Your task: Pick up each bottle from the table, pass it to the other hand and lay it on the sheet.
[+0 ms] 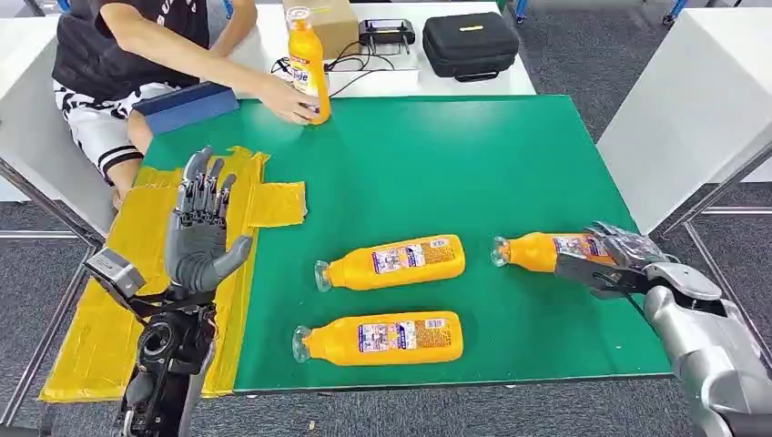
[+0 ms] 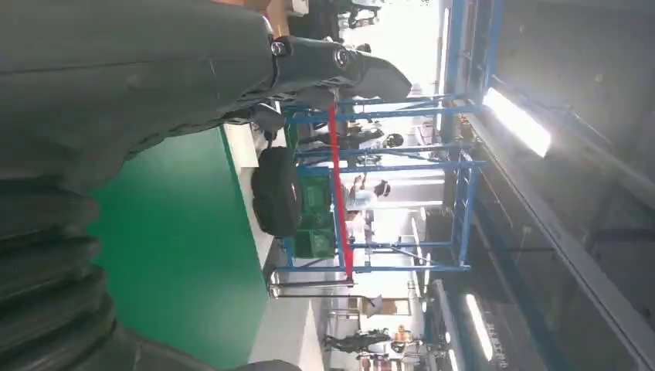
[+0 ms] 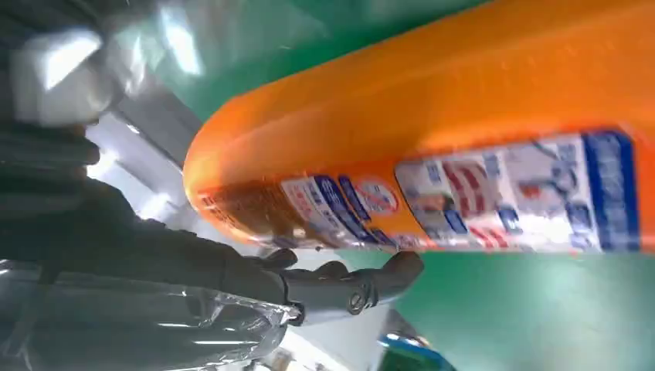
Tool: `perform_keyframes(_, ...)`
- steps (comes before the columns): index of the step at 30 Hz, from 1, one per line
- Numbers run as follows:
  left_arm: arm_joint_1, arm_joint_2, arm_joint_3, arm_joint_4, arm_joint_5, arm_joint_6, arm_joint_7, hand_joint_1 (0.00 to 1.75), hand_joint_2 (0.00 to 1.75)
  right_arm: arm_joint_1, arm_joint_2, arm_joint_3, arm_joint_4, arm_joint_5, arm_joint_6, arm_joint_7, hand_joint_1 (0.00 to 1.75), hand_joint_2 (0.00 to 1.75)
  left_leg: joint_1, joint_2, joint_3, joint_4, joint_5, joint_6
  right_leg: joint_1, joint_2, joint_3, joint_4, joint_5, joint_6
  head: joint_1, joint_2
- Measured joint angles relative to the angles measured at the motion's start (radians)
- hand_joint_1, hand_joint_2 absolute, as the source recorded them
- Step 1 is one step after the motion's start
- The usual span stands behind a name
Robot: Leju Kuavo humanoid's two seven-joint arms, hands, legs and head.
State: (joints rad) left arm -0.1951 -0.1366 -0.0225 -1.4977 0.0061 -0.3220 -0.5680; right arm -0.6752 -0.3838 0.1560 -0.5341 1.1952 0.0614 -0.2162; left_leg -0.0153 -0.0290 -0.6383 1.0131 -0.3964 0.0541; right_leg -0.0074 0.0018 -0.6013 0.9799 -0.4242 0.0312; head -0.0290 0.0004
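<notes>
At four o'clock on the green mat (image 1: 510, 173), your right hand (image 1: 612, 258) is open at a lying orange bottle (image 1: 544, 249); its label print is blurring beyond reading. Your left hand (image 1: 198, 228) is hovering spread wide over the yellow sheet (image 1: 91, 337) at nine o'clock.

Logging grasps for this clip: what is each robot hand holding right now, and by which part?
The right hand holds nothing, open at the rightmost bottle's base end, bottle lying on the mat. The left hand holds nothing, fingers spread.
</notes>
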Motion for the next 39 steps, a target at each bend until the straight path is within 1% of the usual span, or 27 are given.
perform_keyframes(7, -0.004, -0.002, -0.007, 0.004, -0.019, 0.005, 0.007, 0.0, 1.75, 0.043, -0.025, -0.028, 0.002, 0.042, -0.024, 0.078, 0.02, 1.75, 0.0, 0.001, 0.0, 0.0, 0.0, 0.0, 0.0, 0.0, 0.0, 0.0, 0.0, 0.0, 0.0, 0.0)
perform_keyframes(10, -0.007, -0.005, -0.009, 0.005, -0.024, 0.007, 0.011, 0.0, 1.75, 0.053, -0.028, -0.035, 0.004, 0.049, -0.024, 0.089, 0.02, 1.75, 0.0, 0.001, 0.001, 0.0, 0.0, 0.0, 0.0, 0.0, 0.0, 0.0, 0.0, 0.0, 0.0, 0.0)
perform_keyframes(11, -0.009, -0.006, -0.011, 0.006, -0.028, 0.007, 0.011, 0.0, 1.75, 0.056, -0.028, -0.039, 0.005, 0.05, -0.024, 0.089, 1.4, 1.75, 0.0, 0.001, 0.001, 0.0, 0.0, 0.0, 0.0, 0.0, 0.0, 0.0, 0.0, 0.0, 0.0, 0.0)
perform_keyframes(12, -0.012, -0.007, -0.013, 0.008, -0.029, 0.007, 0.011, 0.0, 1.75, 0.058, -0.028, -0.043, 0.006, 0.05, -0.024, 0.09, 1.75, 1.75, 0.0, 0.001, 0.001, 0.0, 0.0, 0.0, 0.0, 0.0, 0.0, 0.0, 0.0, 0.0, 0.0, 0.0)
perform_keyframes(19, -0.023, -0.011, -0.019, 0.023, -0.038, 0.01, 0.013, 0.0, 1.75, 0.065, -0.029, -0.059, 0.01, 0.055, -0.024, 0.088, 1.75, 1.75, 0.0, 0.0, 0.001, 0.0, 0.0, 0.0, 0.0, 0.0, 0.001, 0.0, 0.0, 0.0, 0.001, 0.0)
perform_keyframes(25, -0.031, -0.011, -0.023, 0.036, -0.039, 0.019, 0.013, 0.0, 1.75, 0.078, -0.019, -0.074, 0.011, 0.074, -0.078, 0.078, 1.75, 1.75, 0.0, 0.001, 0.001, 0.0, 0.0, 0.0, 0.0, 0.0, 0.001, 0.0, 0.0, 0.0, 0.001, 0.0)
perform_keyframes(33, -0.031, -0.012, -0.031, 0.038, -0.039, 0.019, 0.013, 0.0, 1.75, 0.083, -0.012, -0.081, 0.011, 0.077, -0.085, 0.077, 1.75, 1.75, 0.0, 0.001, 0.002, 0.0, 0.0, 0.0, 0.0, 0.0, 0.002, 0.0, 0.0, 0.0, 0.0, 0.0)
perform_keyframes(37, -0.028, -0.011, -0.031, 0.038, -0.039, 0.026, 0.011, 0.0, 1.75, 0.102, -0.002, -0.089, -0.007, 0.078, -0.159, 0.042, 1.75, 1.75, 0.0, 0.001, 0.002, 0.0, 0.0, 0.0, 0.0, 0.0, 0.003, 0.0, 0.0, 0.0, 0.0, 0.0)
perform_keyframes(39, -0.015, -0.011, -0.03, 0.031, -0.039, 0.032, 0.011, 0.0, 1.75, 0.144, 0.028, -0.109, -0.064, 0.06, -0.239, 0.016, 1.75, 1.75, 0.0, 0.002, 0.001, 0.0, 0.0, 0.0, 0.001, 0.0, 0.003, 0.0, 0.0, 0.0, 0.001, 0.0)
